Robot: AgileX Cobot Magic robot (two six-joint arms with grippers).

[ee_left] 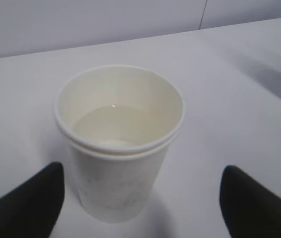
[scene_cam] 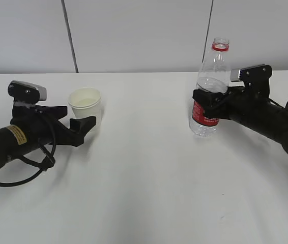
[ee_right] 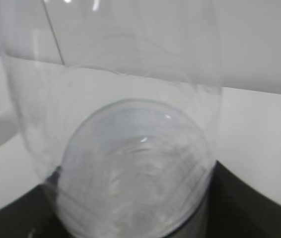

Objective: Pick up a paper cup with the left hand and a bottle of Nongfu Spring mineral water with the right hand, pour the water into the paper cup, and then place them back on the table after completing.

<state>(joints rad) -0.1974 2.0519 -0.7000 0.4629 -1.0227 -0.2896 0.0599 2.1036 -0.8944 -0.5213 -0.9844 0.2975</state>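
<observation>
The white paper cup (scene_cam: pixel 86 104) stands on the white table (scene_cam: pixel 144 193) at the left, with clear water (ee_left: pixel 111 125) in its lower part. My left gripper (scene_cam: pixel 79 117) is open. Its black fingers (ee_left: pixel 29 203) stand wide on either side of the cup (ee_left: pixel 120 148) without touching it. My right gripper (scene_cam: pixel 208 101) is shut on the upright, uncapped clear bottle (scene_cam: pixel 210 81) at its red label. The water (scene_cam: pixel 203 128) left in it reaches above the label. The bottle fills the right wrist view (ee_right: pixel 130 148), between the jaws. I cannot tell if its base touches the table.
A white panelled wall (scene_cam: pixel 144 30) runs along the table's far edge. Loose black cables (scene_cam: pixel 27 168) hang by the left arm.
</observation>
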